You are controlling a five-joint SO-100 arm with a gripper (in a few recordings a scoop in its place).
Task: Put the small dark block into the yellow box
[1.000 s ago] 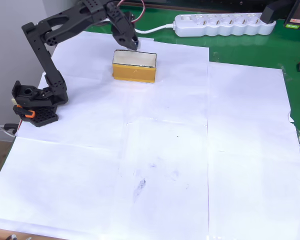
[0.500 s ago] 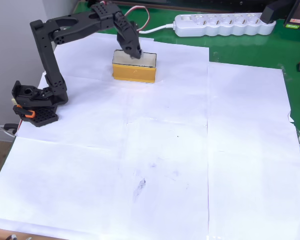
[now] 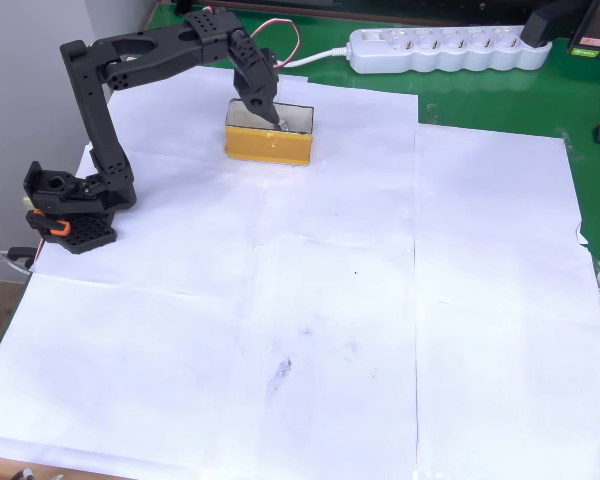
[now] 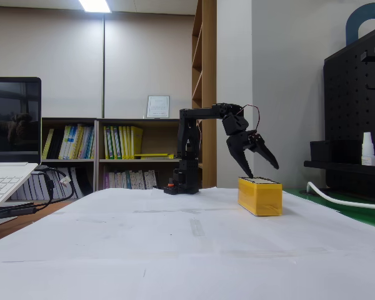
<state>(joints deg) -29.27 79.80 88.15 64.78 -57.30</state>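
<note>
The yellow box (image 3: 269,146) stands on the white paper at the back of the table, its pale inside (image 3: 296,121) partly covered by the arm. My black gripper (image 3: 269,114) hangs over the box's left half. From the side, the gripper (image 4: 263,171) is open just above the top of the yellow box (image 4: 260,197): one finger (image 4: 244,164) points down at the rim and the other is spread out to the right. Nothing shows between the fingers. The small dark block shows inside the box, by the fingertip.
A white power strip (image 3: 448,49) lies on the green mat behind the box, with its cable (image 4: 344,201) running along the right. The arm's base (image 3: 70,208) sits at the left paper edge. A laptop (image 4: 5,181) stands at the far left.
The gripper has moved from behind the box's back left corner forward and down, until it sits over the box's opening.
</note>
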